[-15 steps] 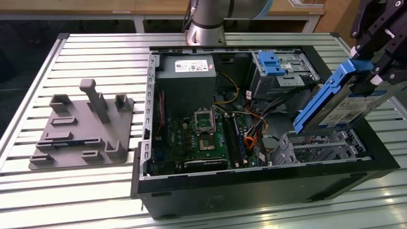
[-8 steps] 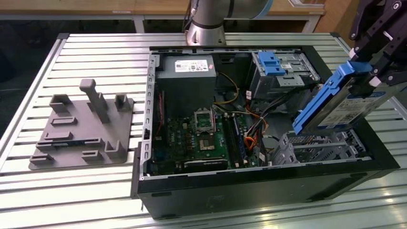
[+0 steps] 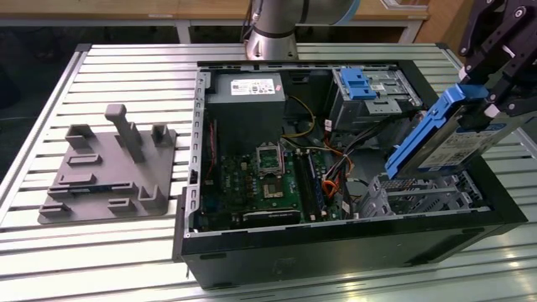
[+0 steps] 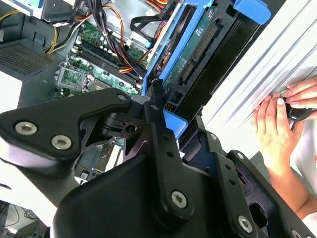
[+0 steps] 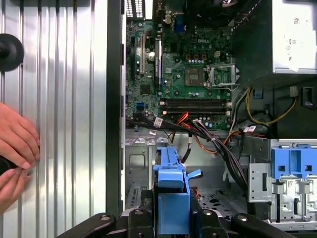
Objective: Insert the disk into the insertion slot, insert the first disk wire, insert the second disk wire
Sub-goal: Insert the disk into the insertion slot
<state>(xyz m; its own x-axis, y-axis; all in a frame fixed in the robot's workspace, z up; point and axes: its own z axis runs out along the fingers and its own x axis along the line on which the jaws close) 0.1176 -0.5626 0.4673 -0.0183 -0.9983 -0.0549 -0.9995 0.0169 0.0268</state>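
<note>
The black gripper is up high over one end of the open computer case. Its fingers are squeezed tight on the disk. The disk sits in its blue frame and hangs tilted, with its top end in the gripper and its low end pointing down into the case. Right under that low end is the insertion slot, a low silver box with little holes. The disk is not inside it yet, and I cannot tell if the two touch. In the first wrist view the blue frame sticks out from between the gripper's fingers toward the slot. Past the slot, further from the gripper, is the green board with loose wires beside it. The taller bay with the blue latch stands near the gripper. A grey block lies far from it on the table. A person's hands rest on the table just outside the case.
</note>
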